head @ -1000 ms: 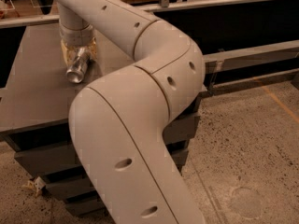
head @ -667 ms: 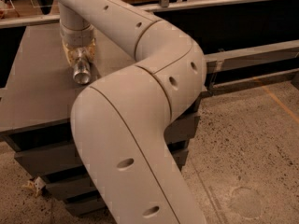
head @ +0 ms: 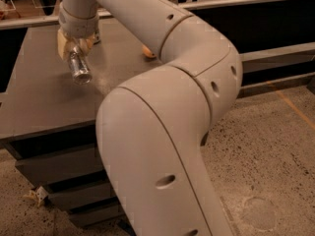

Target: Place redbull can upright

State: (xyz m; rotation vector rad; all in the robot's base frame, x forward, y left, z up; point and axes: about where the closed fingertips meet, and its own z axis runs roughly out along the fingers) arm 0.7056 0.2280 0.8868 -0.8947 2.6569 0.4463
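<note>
Item: pincer [head: 75, 47]. It is located over the far left part of the dark grey worktop [head: 44, 100], nearer the back edge than the front edge, and is pointed downward from the wrist. It is closed around the redbull can [head: 79, 69], whose upper portion is clamped between the pale yellowish fingers [head: 63, 44].

Item: redbull can. It is held tilted rather than upright, with its shiny silver lower end turned toward the front edge of the worktop. Whether that end touches the surface cannot be told.

Item: robot arm [head: 162, 112]. It is cream-coloured, bent at a large elbow, and fills the middle of the view in front of the worktop's right part.

Item: small orange-tan object [head: 147, 51]. It is seen on the worktop about midway between front and back, mostly hidden by the arm, and is not identified.

Item: speckled floor [head: 266, 146], seen to the right of the worktop.
</note>
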